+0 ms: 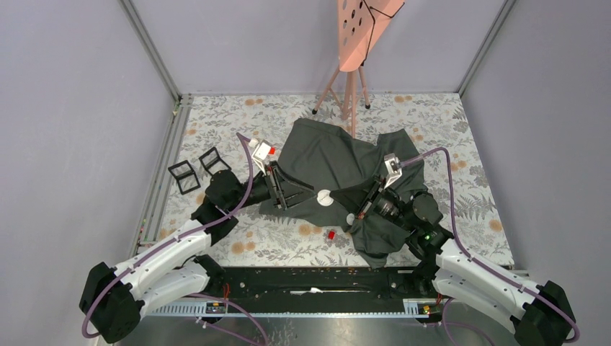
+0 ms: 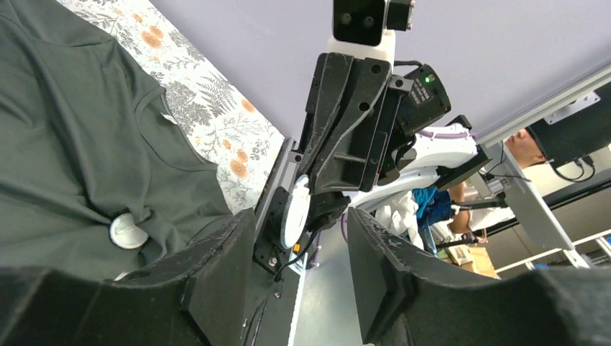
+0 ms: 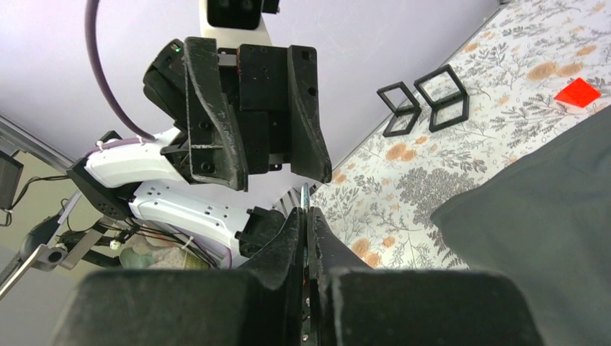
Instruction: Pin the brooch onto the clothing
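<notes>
1. The T-shirt (image 1: 339, 162) lies rumpled in the middle of the floral table (image 1: 447, 130), between my two arms, with its collar toward my right arm.
2. A white disc (image 1: 325, 196) is held in the air between my grippers by the right one. I take it for the brooch or its face.
3. My left gripper (image 2: 299, 241) hangs just beside that disc, over the near hem. Its fingers are apart with nothing between them.
4. My right gripper (image 3: 306, 216) has its fingers pressed together on that thin white disc (image 2: 295, 213). It is round in the left wrist view and edge-on in its own. I judge it to belong to the brooch, but I cannot be sure.
5. A small red item (image 1: 331, 234) sits on the table near the hem, apart from both grippers.
6. Progress, as a judgement: the disc is over the garment, but the pinning is not shown to be done. What comes next is for my left gripper to take the held disc from my right.
</notes>
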You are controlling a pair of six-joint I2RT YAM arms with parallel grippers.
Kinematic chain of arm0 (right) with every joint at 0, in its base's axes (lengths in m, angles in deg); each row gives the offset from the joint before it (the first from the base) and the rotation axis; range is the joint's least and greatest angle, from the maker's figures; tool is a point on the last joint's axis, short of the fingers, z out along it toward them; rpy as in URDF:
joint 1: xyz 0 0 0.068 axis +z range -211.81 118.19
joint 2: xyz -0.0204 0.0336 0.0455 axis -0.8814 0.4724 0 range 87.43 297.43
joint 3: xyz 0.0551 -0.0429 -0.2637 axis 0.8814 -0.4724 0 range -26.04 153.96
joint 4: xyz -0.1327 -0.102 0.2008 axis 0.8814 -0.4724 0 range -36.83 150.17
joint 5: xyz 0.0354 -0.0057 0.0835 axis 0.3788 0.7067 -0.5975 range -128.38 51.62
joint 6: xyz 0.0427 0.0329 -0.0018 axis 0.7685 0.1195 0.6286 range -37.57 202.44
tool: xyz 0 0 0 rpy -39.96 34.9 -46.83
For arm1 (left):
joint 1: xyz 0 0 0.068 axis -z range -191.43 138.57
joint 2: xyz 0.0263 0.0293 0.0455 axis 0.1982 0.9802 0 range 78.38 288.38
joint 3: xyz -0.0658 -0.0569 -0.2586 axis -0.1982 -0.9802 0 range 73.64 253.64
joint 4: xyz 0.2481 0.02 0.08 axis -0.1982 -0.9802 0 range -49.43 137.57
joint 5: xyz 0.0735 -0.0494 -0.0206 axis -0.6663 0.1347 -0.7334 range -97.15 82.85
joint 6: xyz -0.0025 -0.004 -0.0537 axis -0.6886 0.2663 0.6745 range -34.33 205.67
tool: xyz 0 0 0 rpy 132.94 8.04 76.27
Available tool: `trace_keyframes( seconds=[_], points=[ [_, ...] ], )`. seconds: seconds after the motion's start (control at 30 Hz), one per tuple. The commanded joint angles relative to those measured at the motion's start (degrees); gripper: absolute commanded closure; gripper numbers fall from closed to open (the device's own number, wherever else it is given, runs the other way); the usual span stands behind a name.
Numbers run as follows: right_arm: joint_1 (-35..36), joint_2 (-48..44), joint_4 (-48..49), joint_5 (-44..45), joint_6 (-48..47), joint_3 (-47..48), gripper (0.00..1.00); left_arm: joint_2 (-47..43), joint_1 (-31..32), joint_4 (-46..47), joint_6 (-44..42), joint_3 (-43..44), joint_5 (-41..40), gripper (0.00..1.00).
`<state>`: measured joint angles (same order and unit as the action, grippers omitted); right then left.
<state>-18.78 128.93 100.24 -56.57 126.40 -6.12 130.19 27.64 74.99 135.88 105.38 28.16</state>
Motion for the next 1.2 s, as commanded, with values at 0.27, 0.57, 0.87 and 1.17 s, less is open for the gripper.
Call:
trace_keyframes(
  seconds=[0.27, 0.57, 0.87, 1.17],
  points=[
    [0.35, 1.13, 8.62, 0.66, 1.56, 0.6, 1.0, 2.45, 0.96, 5.7, 4.61, 0.2, -1.43, 0.66],
    [0.37, 2.18, 8.41, -0.17, 1.56, 1.35, 1.0, 4.51, 1.6, 6.59, 4.43, 1.21, 0.66, 0.89],
    [0.01, -1.82, -14.02, 1.53, -3.15, 5.5, 0.54, 5.37, 1.62, -2.92, -5.5, 4.71, 9.41, 1.0],
    [-5.05, 0.69, -28.04, -17.95, -5.54, 11.32, 0.53, 9.07, 1.62, -26.59, -22.71, 14.12, 24.09, 1.0]
  ],
)
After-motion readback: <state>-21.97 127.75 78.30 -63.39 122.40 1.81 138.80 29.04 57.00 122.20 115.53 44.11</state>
